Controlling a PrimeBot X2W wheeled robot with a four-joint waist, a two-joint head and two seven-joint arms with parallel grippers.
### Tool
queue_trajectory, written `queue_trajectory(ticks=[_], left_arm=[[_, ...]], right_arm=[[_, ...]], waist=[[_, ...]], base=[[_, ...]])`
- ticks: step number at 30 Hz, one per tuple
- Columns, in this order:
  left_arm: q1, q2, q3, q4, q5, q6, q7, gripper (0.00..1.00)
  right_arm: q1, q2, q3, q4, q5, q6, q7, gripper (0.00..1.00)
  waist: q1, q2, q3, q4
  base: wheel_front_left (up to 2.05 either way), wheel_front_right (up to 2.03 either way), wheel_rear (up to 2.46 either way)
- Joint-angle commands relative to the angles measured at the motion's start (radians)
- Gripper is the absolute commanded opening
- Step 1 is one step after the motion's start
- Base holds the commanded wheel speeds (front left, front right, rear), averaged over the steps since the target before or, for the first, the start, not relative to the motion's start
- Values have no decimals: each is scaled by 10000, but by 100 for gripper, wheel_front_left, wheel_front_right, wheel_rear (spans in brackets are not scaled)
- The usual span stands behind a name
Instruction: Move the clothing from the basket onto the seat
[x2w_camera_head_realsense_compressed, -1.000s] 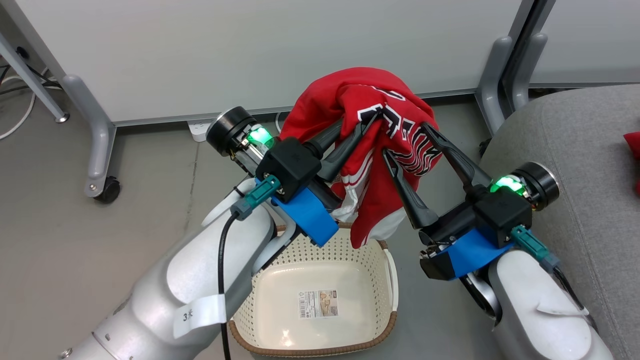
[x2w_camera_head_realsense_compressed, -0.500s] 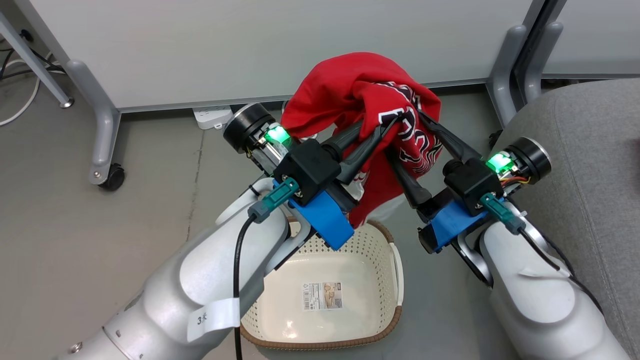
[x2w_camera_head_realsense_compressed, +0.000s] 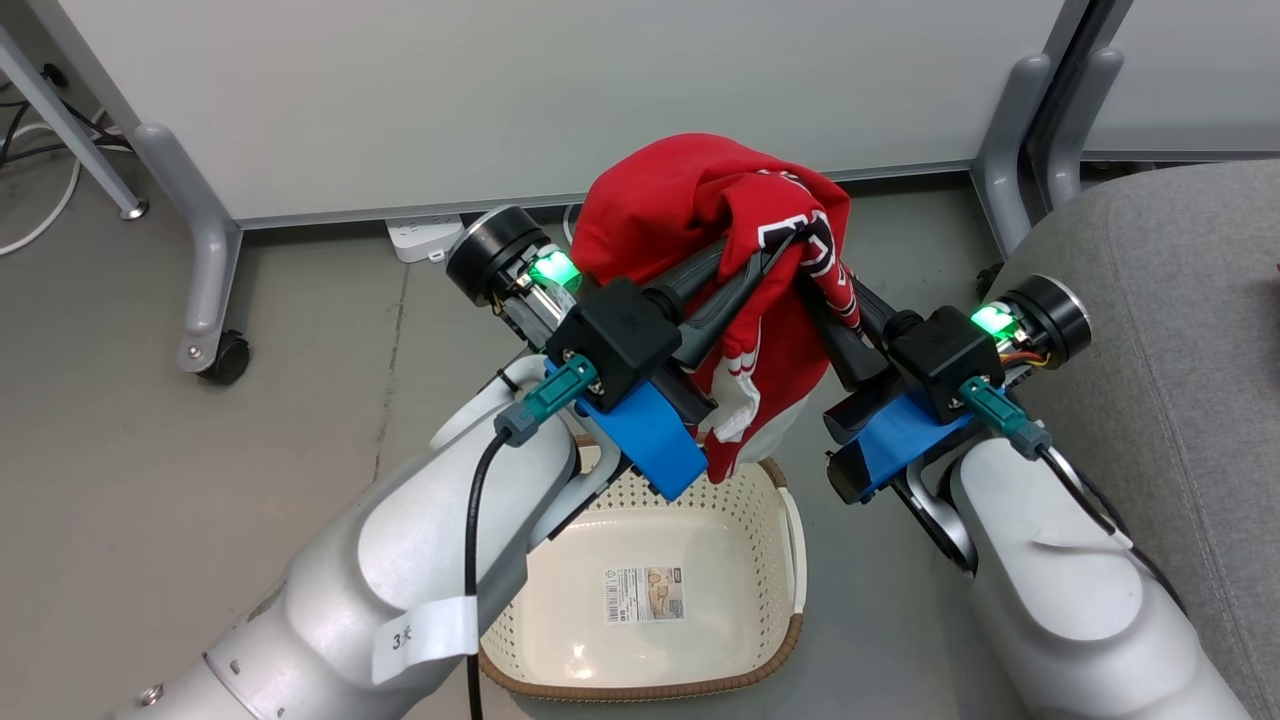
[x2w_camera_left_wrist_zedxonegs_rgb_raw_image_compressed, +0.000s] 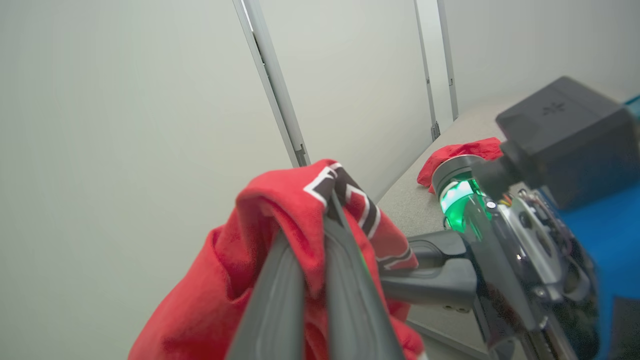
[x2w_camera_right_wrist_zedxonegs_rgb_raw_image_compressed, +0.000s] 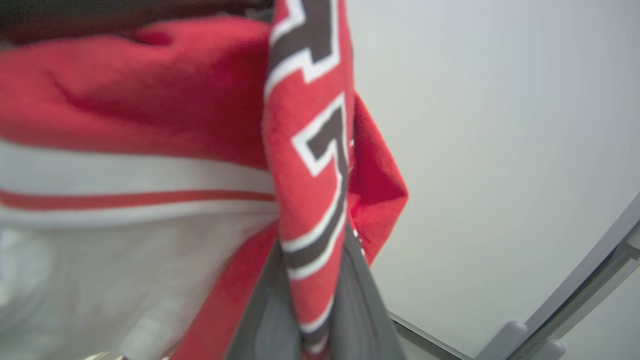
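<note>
Red jersey (x2w_camera_head_realsense_compressed: 700, 200) with black-and-white lettering hangs bunched over the tips of both end effectors. It is clear of the basket (x2w_camera_head_realsense_compressed: 785, 640), which sits below them, between the two wrists. A paper label (x2w_camera_head_realsense_compressed: 645, 595) shows on the basket's bottom.

Hidden: cloth buries the fingertips of the right end effector (x2w_camera_head_realsense_compressed: 815, 290) in the head view. The right wrist view is close and blurred, with a lettered fold pinched between two grey fingers (x2w_camera_right_wrist_zedxonegs_rgb_raw_image_compressed: 357, 305). In the left wrist view, the left end effector (x2w_camera_head_realsense_compressed: 772, 252) has its fingers nearly together, a red fold clamped between them. The jersey's lower edge is partly cut off behind the left wrist's blue mount.

Pose: both pale forearms rise from the lower corners, fingers angled up and inward, meeting at the jersey.

Seat (x2w_camera_head_realsense_compressed: 1150, 260) lies on the outer side of the right end effector. A second red garment (x2w_camera_left_wrist_zedxonegs_rgb_raw_image_compressed: 460, 150) rests on it, well beyond that end effector.
</note>
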Motion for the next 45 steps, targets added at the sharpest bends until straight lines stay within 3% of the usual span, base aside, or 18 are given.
queue_trajectory(ticks=[1,13,14,15,29,45], left_arm=[[-43,23,31,-37,-15,-66,-49,0],[14,44,56,51,-33,-39,-49,0],[37,31,74,81,-56,-5,-48,85],[50,22,59,124,-58,19,-47,100],[133,198,-11,104,19,135,-47,100],[29,674,-258,-182,144,194,119,100]], right_arm=[[-12,11,1,-11,60,1,-34,0],[93,39,-134,-99,248,1,-34,0],[112,45,-178,-118,265,1,-34,0],[142,59,-252,-155,306,1,-34,0],[595,159,-1253,-800,466,1,-35,0],[1066,532,-3057,-2145,432,1,-35,0]], waist=[[-1,0,10,-5],[-1,0,21,-12],[-1,0,23,-17],[-1,0,25,-19],[-1,0,416,-310],[-1,0,1432,-1772]], base=[[0,0,0],[0,0,0],[0,0,0],[0,0,0],[0,0,0],[0,0,0]])
